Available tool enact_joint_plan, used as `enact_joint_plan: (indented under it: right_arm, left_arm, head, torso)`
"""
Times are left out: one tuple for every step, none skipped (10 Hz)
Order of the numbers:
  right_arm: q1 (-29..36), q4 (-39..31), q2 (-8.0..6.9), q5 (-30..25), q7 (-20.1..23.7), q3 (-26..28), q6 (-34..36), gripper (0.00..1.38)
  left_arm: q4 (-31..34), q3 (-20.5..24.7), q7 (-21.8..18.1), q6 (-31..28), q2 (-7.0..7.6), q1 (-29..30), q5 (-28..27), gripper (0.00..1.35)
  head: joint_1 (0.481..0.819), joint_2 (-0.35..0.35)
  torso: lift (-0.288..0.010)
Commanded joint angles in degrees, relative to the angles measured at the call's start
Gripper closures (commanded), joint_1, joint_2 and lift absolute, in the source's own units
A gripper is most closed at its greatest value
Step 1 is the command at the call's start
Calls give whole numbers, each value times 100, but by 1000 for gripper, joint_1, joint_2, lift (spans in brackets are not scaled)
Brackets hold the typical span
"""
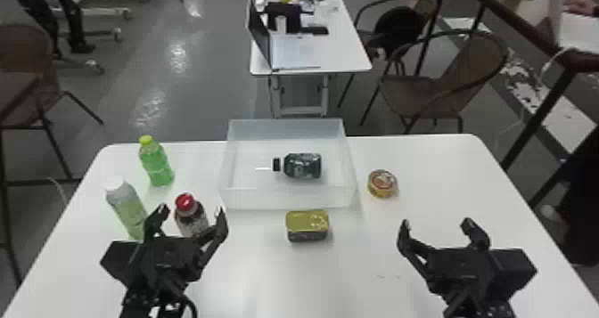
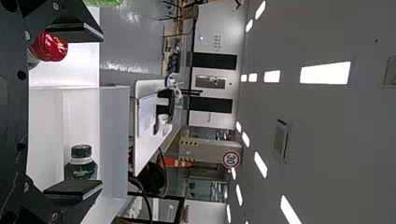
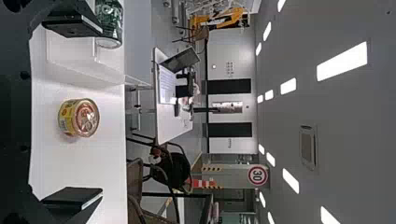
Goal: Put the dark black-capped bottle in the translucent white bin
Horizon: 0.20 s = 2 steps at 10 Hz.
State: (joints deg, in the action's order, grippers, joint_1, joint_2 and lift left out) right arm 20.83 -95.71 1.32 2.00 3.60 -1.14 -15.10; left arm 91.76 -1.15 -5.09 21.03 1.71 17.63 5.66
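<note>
1. Nearest, in the head view: left hand [image 1: 192, 211] and right hand [image 1: 436, 225], each with fingers spread apart, a wide gap between the pair.
2. Just beyond the left hand, a red-capped bottle [image 1: 189, 217] and a white-capped bottle [image 1: 127, 208]; ahead of the bin's near wall, a rectangular tin [image 1: 307, 226].
3. Inside the translucent white bin [image 1: 289, 200], the dark black-capped bottle [image 1: 303, 166], on its side, pale print visible from the left wrist.
4. Near the bin's right wall, a round tin [image 1: 382, 183], yellow printed label visible from the right wrist; near the table's [image 1: 459, 174] far-left corner, a green bottle [image 1: 156, 163].
5. Farther back, a laptop [image 1: 260, 34]; in both wrist views, a red-rimmed numbered sign [image 2: 231, 159].
</note>
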Motion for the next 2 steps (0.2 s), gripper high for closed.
enact_joint_plan:
  right_arm:
    - [8, 0, 0, -24, 0, 0, -19, 93]
    - [8, 0, -9, -50, -8, 0, -54, 94]
  left_arm:
    - [0, -9, 0, 32, 13, 3, -3, 188]
    - [0, -9, 0, 41, 4, 12, -3, 190]
  head:
    - [695, 5]
    - [695, 5]
  torso:
    - [-20]
    - [-20]
